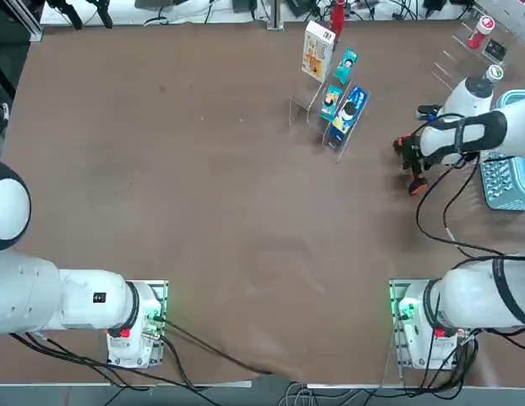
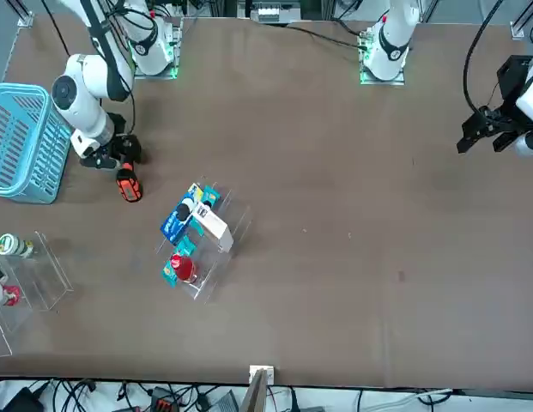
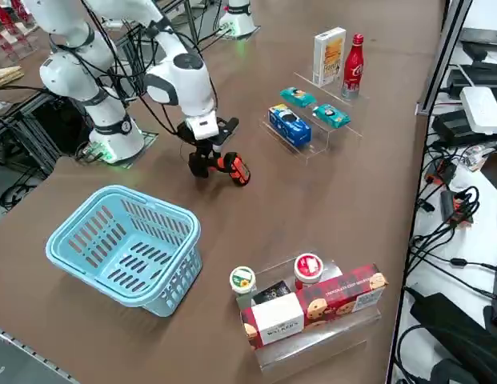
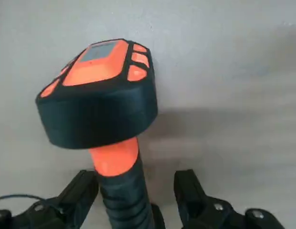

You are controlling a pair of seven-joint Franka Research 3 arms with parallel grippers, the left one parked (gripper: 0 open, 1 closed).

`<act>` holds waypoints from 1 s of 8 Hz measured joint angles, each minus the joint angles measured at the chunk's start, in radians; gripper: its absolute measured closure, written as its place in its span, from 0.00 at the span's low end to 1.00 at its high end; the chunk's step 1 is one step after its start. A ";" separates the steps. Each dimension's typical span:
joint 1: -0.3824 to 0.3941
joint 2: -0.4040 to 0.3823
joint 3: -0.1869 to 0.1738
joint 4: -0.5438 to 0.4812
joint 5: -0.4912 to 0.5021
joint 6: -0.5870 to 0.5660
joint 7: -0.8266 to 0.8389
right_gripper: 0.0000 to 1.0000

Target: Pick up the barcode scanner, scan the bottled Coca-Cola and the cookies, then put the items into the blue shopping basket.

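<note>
A brown table (image 1: 220, 169) is seen under everything. The white right arm (image 3: 172, 76) is stretched out over it, low near the surface. To the arm's right, a light blue shopping basket (image 3: 124, 244) is set upright on the table, with slotted walls.

Two clear stepped stands are placed farther out. On the right-hand stand (image 3: 316, 352), a long red box (image 3: 336, 304) with cookies pictured is laid beside two small tubs (image 3: 242, 280) (image 3: 308, 269) and a small black box (image 3: 270, 293). The other stand (image 1: 309, 108) is placed farther left, beyond the arm's reach-end.

The right gripper (image 4: 137, 177) is held low over the table, between the basket and the left-hand stand. Its fingers are spread wide, with the handle of the black and orange barcode scanner (image 4: 97, 105) between them; a gap is seen on one side of the handle, and whether the other side is touched cannot be told.

On the left-hand stand, the white cookie box (image 3: 328, 56) is stood upright, with the red Coca-Cola bottle (image 3: 354, 68) upright just beside it. Nearer the robot, a blue packet (image 3: 290, 125) and two smaller teal packets (image 3: 298, 97) (image 3: 331, 115) are laid.
</note>
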 joint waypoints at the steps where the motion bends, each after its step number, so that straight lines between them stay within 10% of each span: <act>1: 0.000 0.004 0.000 0.001 0.000 0.003 0.000 0.14; 4: 0.000 0.002 0.002 0.013 0.000 0.004 0.001 0.56; 8: 0.000 -0.026 0.003 0.048 0.000 -0.012 -0.001 0.56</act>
